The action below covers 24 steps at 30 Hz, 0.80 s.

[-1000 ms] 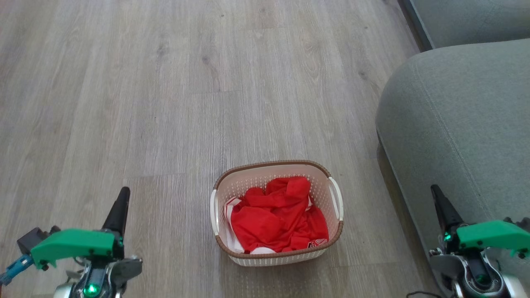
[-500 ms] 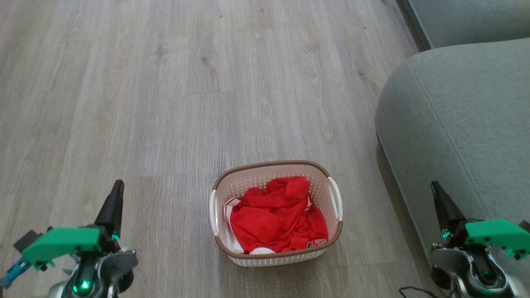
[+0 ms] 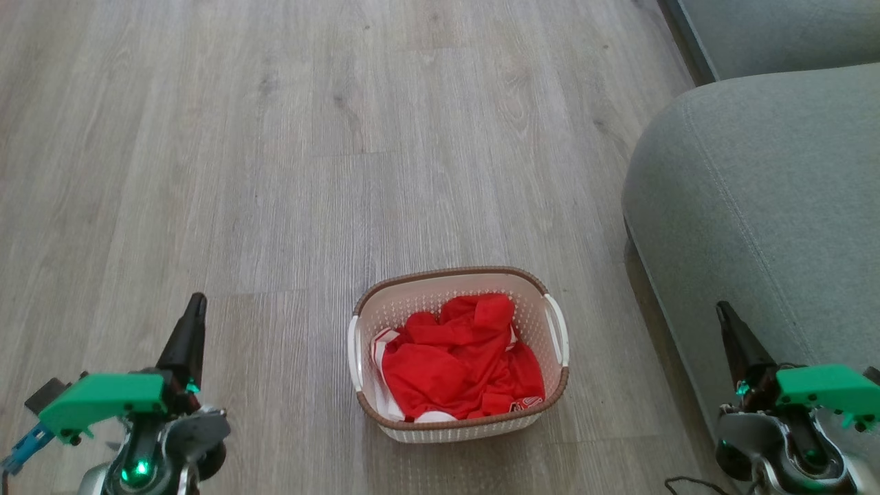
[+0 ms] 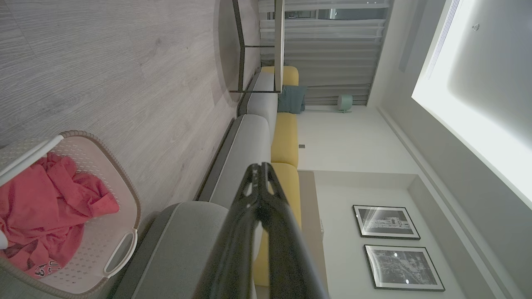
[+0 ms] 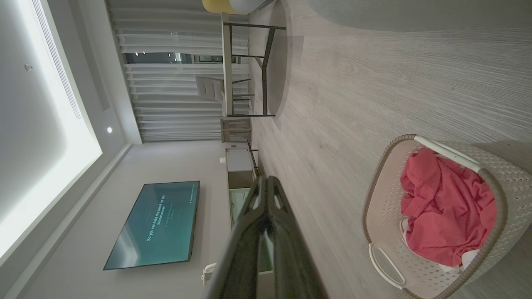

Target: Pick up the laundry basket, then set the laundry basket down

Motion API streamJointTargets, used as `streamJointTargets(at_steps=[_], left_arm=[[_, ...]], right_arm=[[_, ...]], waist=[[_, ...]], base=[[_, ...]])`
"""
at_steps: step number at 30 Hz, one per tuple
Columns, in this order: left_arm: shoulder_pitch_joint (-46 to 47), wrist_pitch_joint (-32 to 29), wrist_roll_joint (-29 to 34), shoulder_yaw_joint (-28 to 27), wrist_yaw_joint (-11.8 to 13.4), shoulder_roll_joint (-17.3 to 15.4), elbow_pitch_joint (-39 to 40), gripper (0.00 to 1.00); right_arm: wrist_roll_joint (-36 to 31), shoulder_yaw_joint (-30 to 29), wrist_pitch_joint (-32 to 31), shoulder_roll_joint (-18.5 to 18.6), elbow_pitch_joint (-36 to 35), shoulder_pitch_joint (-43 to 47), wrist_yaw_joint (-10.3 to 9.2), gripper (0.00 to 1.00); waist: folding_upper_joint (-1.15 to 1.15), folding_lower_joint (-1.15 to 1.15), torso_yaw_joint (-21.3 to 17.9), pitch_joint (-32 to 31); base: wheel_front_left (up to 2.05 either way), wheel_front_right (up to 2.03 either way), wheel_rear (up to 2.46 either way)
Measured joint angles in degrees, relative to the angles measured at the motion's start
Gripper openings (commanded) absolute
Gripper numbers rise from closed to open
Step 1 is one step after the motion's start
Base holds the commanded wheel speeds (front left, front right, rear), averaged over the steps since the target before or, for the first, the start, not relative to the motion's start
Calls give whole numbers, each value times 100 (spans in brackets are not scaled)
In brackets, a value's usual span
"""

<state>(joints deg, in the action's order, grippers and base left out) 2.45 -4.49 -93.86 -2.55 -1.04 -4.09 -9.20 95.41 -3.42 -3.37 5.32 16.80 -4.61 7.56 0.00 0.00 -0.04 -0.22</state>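
Laundry basket (image 3: 457, 432) upright on the wooden floor (image 3: 275, 172), lower centre of the head view, red clothes (image 3: 457, 361) heaped inside, white handles (image 3: 558, 330) at its left and right ends. Grey sofa (image 3: 756, 206) along the right edge of the frame, near the basket but apart from it. Left gripper (image 3: 195, 306) at lower left, well apart from the basket; in the left wrist view fingers (image 4: 245, 216) pressed together at the tips, empty. Right gripper (image 3: 723, 311) at lower right, overlapping the sofa's edge in the frame, likewise clear of the basket; in the right wrist view fingers closed tip to tip, empty
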Motion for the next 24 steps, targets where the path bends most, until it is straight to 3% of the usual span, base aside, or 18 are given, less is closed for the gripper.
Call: streamJointTargets(at_steps=[24], left_arm=[[0, -4, -1, -9, 0, 21, 0, 0]], right_arm=[[198, 211, 162, 123, -4, 0, 0, 0]], waist=[[0, 0, 0, 1]], base=[[0, 0, 0]])
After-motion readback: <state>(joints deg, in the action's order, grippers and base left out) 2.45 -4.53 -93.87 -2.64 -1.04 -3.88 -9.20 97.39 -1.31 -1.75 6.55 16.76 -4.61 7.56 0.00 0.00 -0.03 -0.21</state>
